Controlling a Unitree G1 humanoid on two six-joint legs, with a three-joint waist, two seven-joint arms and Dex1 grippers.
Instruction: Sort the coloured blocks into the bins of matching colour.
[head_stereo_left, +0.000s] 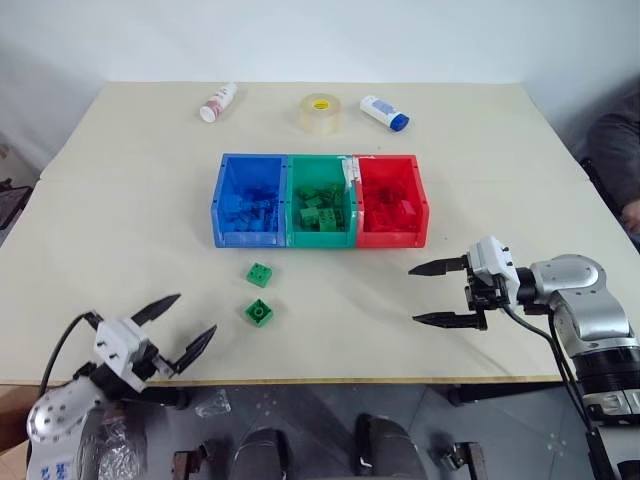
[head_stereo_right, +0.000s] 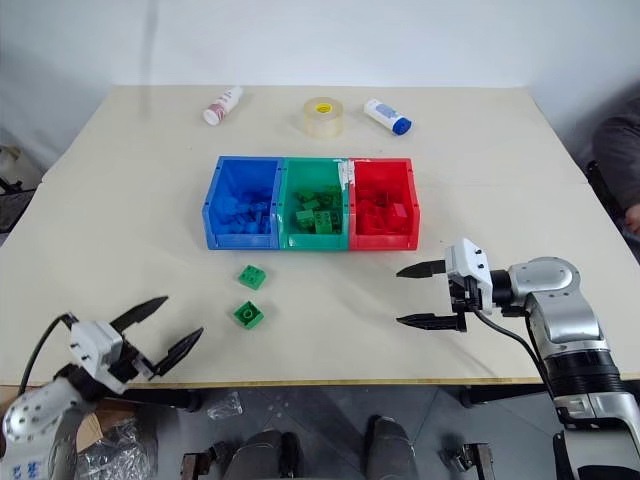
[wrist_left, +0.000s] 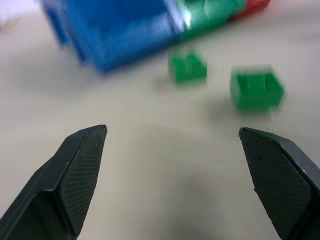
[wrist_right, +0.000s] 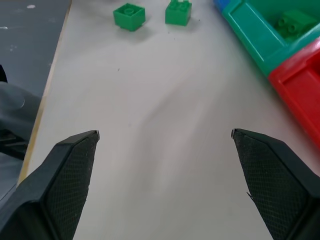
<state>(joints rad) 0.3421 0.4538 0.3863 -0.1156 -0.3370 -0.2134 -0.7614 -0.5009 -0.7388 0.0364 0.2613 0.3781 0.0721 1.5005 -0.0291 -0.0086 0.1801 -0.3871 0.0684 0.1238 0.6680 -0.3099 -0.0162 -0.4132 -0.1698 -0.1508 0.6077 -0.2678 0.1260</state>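
Note:
Two small green blocks lie on the table in front of the bins, one (head_stereo_left: 260, 274) nearer the bins and one (head_stereo_left: 259, 313) nearer the front edge. The joined bins stand mid-table: blue (head_stereo_left: 245, 238), green (head_stereo_left: 320, 238) with green blocks inside, red (head_stereo_left: 390, 238) with red blocks inside. My left gripper (head_stereo_left: 197, 312) hovers open and empty at the front left edge, left of the nearer green block (wrist_left: 256, 90). Right of the blocks, my right gripper (head_stereo_left: 412, 294) is open and empty in front of the red bin, pointing left towards them.
A tape roll (head_stereo_left: 320, 113) and two small white bottles (head_stereo_left: 217, 102) (head_stereo_left: 384, 112) lie at the table's far side. A person's arm (head_stereo_left: 622, 160) shows at the right edge. The two green blocks lie between the two grippers.

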